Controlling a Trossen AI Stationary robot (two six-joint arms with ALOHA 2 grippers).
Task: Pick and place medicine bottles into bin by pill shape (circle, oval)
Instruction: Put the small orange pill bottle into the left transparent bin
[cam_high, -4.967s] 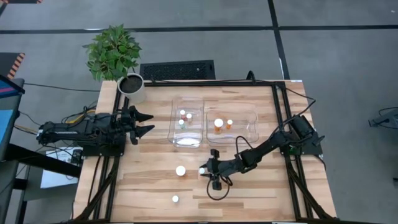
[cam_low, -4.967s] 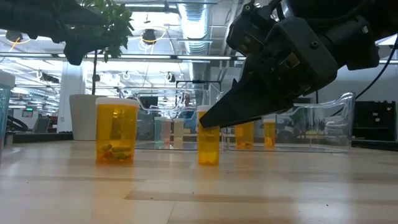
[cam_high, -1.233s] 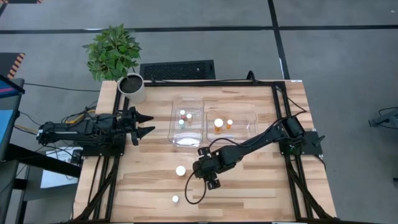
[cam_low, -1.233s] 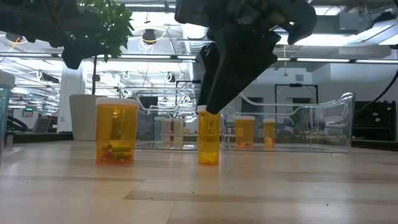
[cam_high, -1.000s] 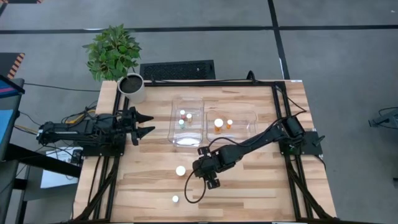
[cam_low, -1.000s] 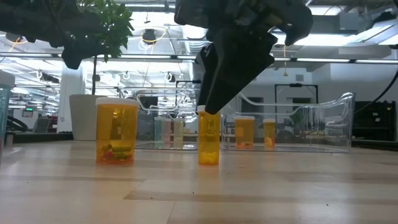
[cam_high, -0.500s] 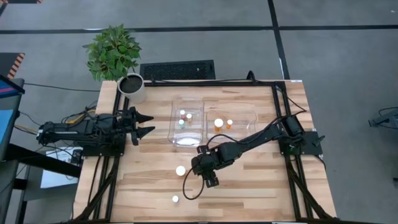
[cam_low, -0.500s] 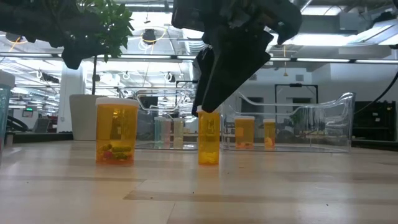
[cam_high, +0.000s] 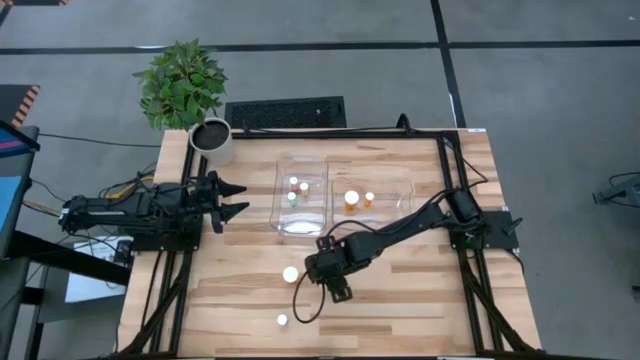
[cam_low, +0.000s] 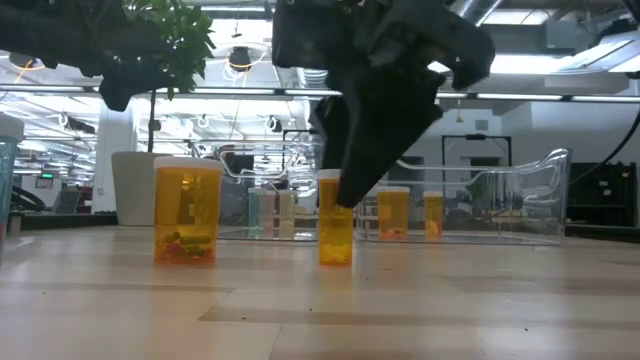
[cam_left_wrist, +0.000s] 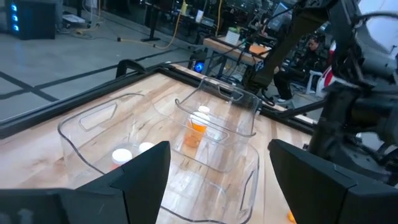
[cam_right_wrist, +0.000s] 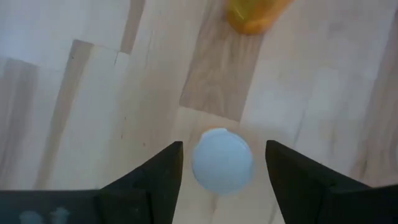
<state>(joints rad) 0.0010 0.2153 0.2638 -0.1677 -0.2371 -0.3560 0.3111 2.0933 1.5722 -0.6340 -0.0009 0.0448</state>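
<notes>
Pale wood table (cam_high: 420, 300), clear glossy plastic bins (cam_high: 300, 215), amber translucent bottles (cam_low: 187, 215).

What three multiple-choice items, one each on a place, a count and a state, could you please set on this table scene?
1. Where is the right gripper?
A. Inside the left bin
B. Over a small medicine bottle standing on the bare table
C. Beside the plant pot

2. How many bottles stand in the right bin?
A. Two
B. Four
C. None

3. How is the right gripper set?
A. Shut on a lifted bottle
B. Open, one finger on each side of the white cap
C. Shut and empty

Answers:
1 B: the right wrist view looks down on the cap with wood all around it.
2 A: the high view shows one large cap and one small cap there.
3 B: wood shows between each finger and the cap.
</notes>
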